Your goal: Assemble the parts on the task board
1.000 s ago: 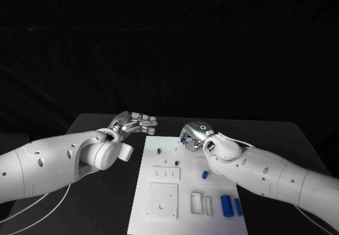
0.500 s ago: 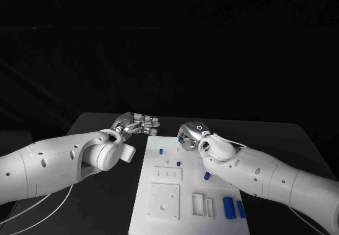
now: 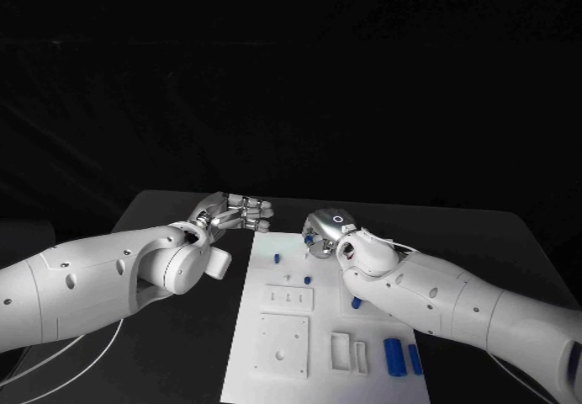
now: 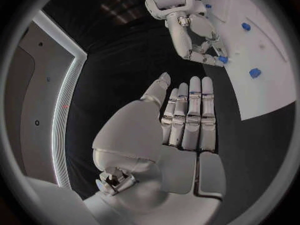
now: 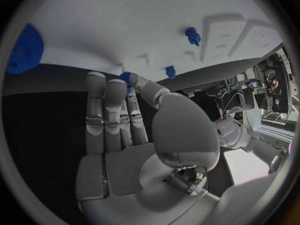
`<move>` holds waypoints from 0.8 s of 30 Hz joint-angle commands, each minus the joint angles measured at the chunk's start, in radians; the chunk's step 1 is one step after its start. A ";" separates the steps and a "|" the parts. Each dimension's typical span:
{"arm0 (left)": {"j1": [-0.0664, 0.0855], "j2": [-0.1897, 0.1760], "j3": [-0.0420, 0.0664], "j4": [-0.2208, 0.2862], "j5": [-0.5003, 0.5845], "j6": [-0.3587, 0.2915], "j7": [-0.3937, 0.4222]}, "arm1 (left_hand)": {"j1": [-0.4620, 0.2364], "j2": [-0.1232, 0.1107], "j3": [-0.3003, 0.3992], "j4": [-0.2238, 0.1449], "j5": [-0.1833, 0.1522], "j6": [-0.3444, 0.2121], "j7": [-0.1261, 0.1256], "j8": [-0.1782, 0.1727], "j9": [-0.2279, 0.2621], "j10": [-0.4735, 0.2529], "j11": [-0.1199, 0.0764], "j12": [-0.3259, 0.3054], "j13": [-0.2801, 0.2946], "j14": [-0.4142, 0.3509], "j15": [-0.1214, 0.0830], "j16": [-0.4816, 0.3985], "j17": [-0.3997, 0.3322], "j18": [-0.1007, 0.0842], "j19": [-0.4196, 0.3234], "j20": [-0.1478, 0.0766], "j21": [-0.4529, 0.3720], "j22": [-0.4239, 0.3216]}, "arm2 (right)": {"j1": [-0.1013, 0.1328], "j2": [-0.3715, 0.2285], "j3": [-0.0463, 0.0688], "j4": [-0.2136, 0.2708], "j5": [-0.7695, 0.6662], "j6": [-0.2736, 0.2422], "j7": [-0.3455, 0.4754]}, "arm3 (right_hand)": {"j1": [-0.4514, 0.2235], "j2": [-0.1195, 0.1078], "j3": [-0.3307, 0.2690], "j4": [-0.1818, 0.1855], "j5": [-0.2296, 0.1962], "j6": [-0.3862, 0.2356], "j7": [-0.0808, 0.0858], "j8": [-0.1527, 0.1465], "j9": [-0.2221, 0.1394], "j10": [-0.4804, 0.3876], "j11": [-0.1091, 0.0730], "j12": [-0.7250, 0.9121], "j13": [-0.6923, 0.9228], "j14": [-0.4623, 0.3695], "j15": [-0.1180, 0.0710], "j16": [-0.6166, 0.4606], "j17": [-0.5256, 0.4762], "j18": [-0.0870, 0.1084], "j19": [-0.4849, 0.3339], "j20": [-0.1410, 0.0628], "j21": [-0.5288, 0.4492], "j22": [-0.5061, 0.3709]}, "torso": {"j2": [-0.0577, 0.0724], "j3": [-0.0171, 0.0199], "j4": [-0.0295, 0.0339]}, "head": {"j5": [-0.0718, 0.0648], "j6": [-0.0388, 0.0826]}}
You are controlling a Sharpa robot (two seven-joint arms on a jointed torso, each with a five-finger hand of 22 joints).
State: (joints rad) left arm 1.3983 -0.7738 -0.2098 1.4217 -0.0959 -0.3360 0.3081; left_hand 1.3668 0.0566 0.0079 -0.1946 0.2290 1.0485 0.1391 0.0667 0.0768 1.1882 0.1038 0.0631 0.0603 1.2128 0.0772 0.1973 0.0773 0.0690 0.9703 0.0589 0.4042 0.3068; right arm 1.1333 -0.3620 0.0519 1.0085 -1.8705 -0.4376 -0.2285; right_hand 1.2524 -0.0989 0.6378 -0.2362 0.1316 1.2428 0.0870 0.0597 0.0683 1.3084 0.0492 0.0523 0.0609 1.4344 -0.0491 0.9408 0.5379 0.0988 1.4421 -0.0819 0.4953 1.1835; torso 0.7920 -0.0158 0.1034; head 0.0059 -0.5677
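The left hand [image 3: 234, 212] hovers over the black counter [image 3: 158, 215] just off the far left corner of the task board [image 3: 273, 353]; the left wrist view shows its fingers [image 4: 190, 115] straight, side by side, holding nothing. The white task board lies in the middle of the counter, running away from the robot. On its far end stand small blue parts: one near the left edge [image 3: 277, 258], another a little nearer [image 3: 307, 279]. The right hand [image 3: 325, 231] reaches down at the board's far right; its fingertips [image 5: 128, 80] seem to close on a small blue part [image 4: 222, 60], though the contact is too small to be sure. A further blue part [image 3: 357, 301] peeks from beside the right forearm, and two blue cylinders [image 3: 392, 354] lie side by side at the near right edge, beside white slotted blocks [image 3: 348, 352].
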 commanded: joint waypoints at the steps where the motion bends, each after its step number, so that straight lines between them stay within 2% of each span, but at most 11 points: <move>1: 0.003 0.001 0.002 0.004 -0.004 0.012 0.006 | -0.011 -0.002 0.000 0.004 -0.005 -0.007 -0.001 -0.004 0.001 -0.007 0.001 -0.002 -0.001 -0.008 0.000 -0.003 -0.002 0.005 0.006 -0.002 -0.006 -0.001 | 0.000 -0.001 0.000 -0.004 -0.021 0.026 -0.013 | 0.006 -0.003 0.006 -0.001 0.000 0.007 -0.002 0.004 0.001 0.026 -0.017 0.006 0.000 0.001 -0.008 0.001 -0.001 0.020 0.005 0.002 -0.003 0.001 | 0.004 0.0000 0.0007 | 0.002 -0.001; 16: 0.004 0.000 0.003 0.004 -0.004 0.012 0.005 | -0.009 -0.005 0.002 0.006 -0.006 -0.006 -0.001 -0.004 0.001 -0.007 0.002 -0.002 -0.001 -0.009 0.001 -0.005 -0.002 0.005 0.010 -0.002 -0.012 -0.005 | 0.000 -0.006 -0.001 -0.006 -0.023 0.050 -0.012 | 0.006 -0.003 0.006 -0.003 0.000 0.008 -0.002 0.004 0.001 0.027 -0.017 0.006 0.000 0.001 -0.008 0.001 -0.002 0.020 0.009 0.002 -0.012 0.011 | 0.007 0.0001 -0.0001 | 0.003 -0.002; 24: 0.004 -0.002 0.003 0.003 -0.004 0.012 0.005 | -0.009 -0.005 0.002 0.006 -0.006 -0.006 -0.001 -0.004 0.001 -0.007 0.002 -0.002 -0.001 -0.009 0.001 -0.005 -0.002 0.005 0.010 -0.002 -0.012 -0.005 | -0.001 -0.018 -0.001 0.013 -0.024 0.050 -0.017 | 0.004 -0.002 0.006 -0.006 0.002 0.008 -0.002 0.004 0.001 0.027 -0.017 0.006 0.000 0.000 -0.009 0.000 -0.002 0.020 0.012 0.001 -0.021 0.020 | 0.009 -0.0002 -0.0009 | 0.002 -0.003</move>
State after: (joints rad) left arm 1.4005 -0.7760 -0.2084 1.4227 -0.0966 -0.3360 0.3073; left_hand 1.3668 0.0566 0.0079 -0.1946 0.2290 1.0485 0.1391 0.0667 0.0768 1.1882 0.1038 0.0631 0.0603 1.2128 0.0772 0.1973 0.0765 0.0690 0.9739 0.0553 0.3957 0.3031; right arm 1.1389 -0.3770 0.0547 1.0203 -1.8819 -0.4308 -0.2332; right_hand 1.2483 -0.1031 0.6403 -0.2390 0.1304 1.2450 0.0846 0.0608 0.0682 1.3116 0.0457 0.0537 0.0611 1.4324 -0.0511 0.9407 0.5368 0.1078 1.4509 -0.0802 0.4792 1.2024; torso 0.8002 -0.0157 0.1030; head 0.0080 -0.5700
